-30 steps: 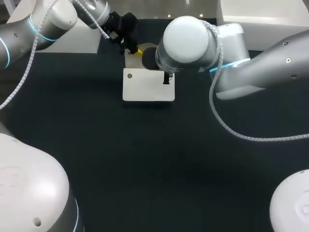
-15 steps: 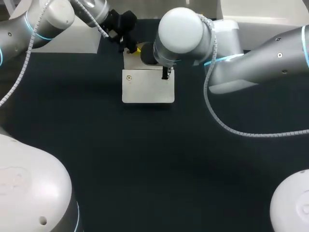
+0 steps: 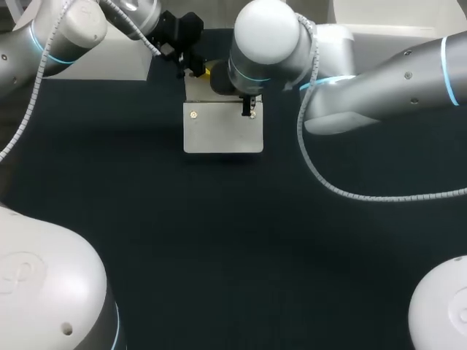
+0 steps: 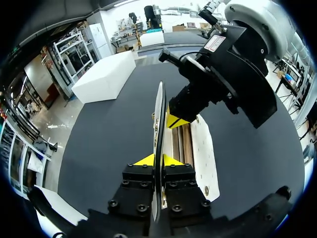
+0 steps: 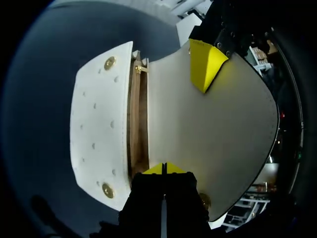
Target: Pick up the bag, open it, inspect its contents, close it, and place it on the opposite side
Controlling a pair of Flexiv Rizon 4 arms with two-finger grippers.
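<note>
A white bag (image 3: pixel 222 131) with gold studs lies at the far middle of the dark table (image 3: pixel 219 240). Its flap (image 4: pixel 158 124) stands up on edge, leaving the brown inside (image 5: pixel 138 129) in sight. My left gripper (image 4: pixel 158 159) is shut on the flap's edge; its yellow tip (image 5: pixel 205 64) also shows against the flap (image 5: pixel 223 129) in the right wrist view. My right gripper (image 5: pixel 164 169) is shut, pinching the bag at the mouth, beside the studded front panel (image 5: pixel 96 134). In the head view my right wrist (image 3: pixel 266 44) hides most of the flap.
A white box (image 3: pixel 109 62) stands at the far left and another white block (image 3: pixel 394 29) at the far right. The near half of the table has free room in front of the bag.
My right arm has shifted left and farther back, and its fingers have closed the last bit. The bag has slid slightly left with it. The left gripper holds as before.
</note>
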